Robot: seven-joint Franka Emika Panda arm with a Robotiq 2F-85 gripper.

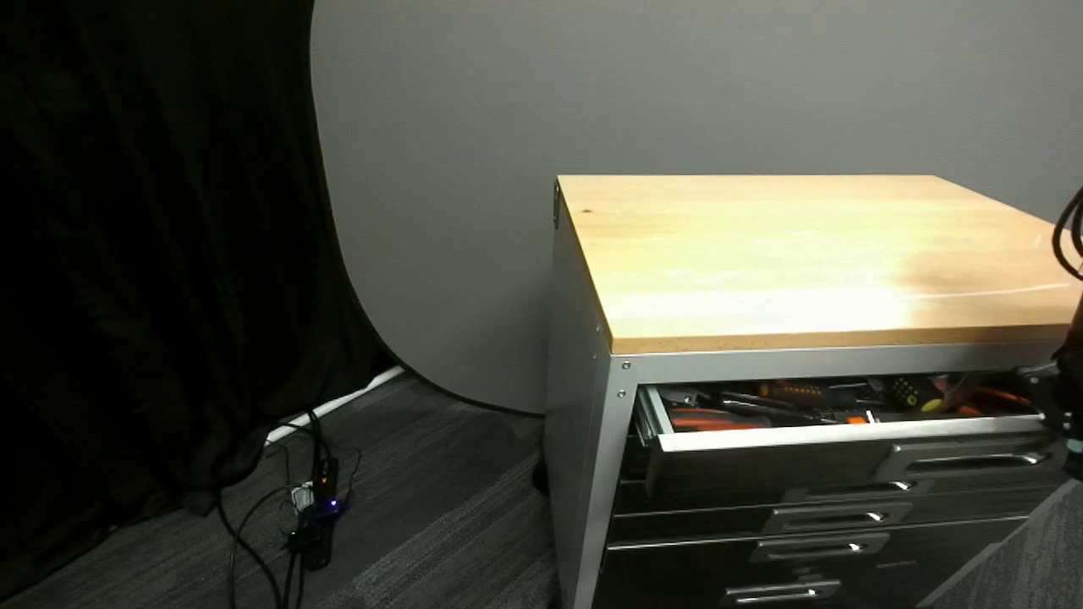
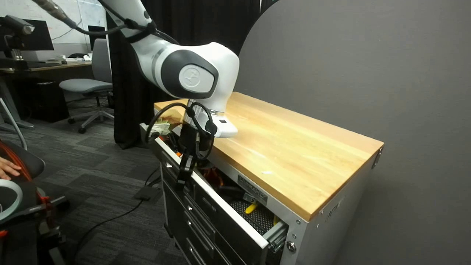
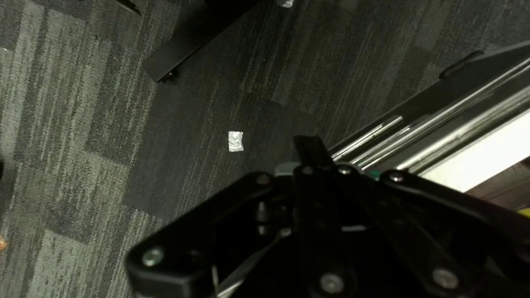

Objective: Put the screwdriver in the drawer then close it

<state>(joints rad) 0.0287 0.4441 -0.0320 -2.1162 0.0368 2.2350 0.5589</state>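
Note:
The drawer is pulled open under the wooden top, with its pale rim in both exterior views [image 1: 787,435] [image 2: 228,207] and in the wrist view [image 3: 484,161]. A short yellow-and-black handle, apparently the screwdriver [image 1: 907,391], lies among the tools inside it. I cannot make out its shaft, and it is hidden in the view that shows the arm. My gripper [image 2: 182,180] points down just outside the drawer's front, near the silver handle [image 1: 973,458]. In the wrist view the gripper's fingers [image 3: 310,145] are together with nothing visible between them. I cannot tell whether they touch the front.
The wooden cabinet top [image 1: 804,254] overhangs the drawer's back. Narrower dark drawers [image 1: 838,516] sit below. Orange-handled tools [image 1: 715,419] and a yellow handle [image 2: 251,208] lie in the drawer. A person's hand [image 2: 8,167] shows at the edge. The arm's cable [image 2: 206,129] loops beside the gripper.

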